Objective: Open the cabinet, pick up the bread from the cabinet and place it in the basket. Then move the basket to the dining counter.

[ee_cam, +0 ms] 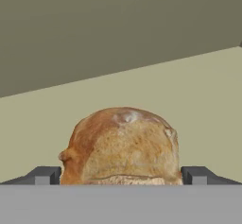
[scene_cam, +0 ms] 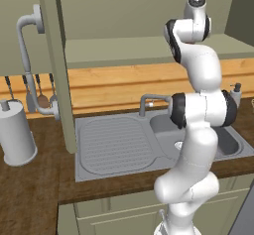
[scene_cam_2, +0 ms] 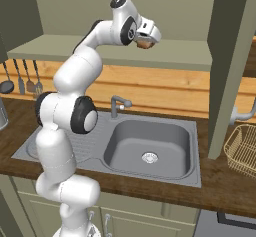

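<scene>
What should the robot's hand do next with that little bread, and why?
Probably close its fingers on the bread. In the hand view the bun sits on the cabinet shelf right between the two open fingertips, one on each side, so the gripper looks lined up already. After that it could lift the bun out toward the basket waiting on the worktop.

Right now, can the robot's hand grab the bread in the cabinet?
Probably yes. The open gripper has a finger on each side of the bread, which sits on the cabinet shelf with its door swung open. Nothing looks in the way.
</scene>
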Robot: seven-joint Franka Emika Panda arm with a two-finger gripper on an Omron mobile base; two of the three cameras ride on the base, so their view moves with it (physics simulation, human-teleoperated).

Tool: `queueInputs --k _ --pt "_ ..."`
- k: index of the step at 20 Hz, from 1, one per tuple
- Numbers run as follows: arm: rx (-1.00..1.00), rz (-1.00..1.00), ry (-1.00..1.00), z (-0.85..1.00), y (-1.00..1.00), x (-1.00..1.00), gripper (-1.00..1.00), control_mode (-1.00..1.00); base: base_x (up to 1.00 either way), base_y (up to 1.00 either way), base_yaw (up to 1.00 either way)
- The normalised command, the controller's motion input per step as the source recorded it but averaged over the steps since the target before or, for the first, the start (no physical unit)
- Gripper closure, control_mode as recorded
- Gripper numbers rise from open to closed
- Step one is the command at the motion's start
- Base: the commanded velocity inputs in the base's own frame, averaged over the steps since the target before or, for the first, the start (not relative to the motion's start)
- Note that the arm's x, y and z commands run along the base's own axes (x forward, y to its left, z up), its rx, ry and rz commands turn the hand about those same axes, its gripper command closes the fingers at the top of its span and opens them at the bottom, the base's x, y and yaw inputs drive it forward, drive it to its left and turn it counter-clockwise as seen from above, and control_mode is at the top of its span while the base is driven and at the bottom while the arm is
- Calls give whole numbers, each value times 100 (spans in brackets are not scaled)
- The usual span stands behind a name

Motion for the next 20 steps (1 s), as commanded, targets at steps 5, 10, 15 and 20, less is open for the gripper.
queueInputs --k 5,10,15,20 --pt "0 0 7 -28 -21 26 -100 -100 0 0 0" --pt "0 0 0 -24 -10 16 -100 -100 0 0 0" --pt "4 0 1 -20 0 0 100 -100 0 0 0" --pt "0 1 -4 -31 4 -3 100 -100 0 0 0"
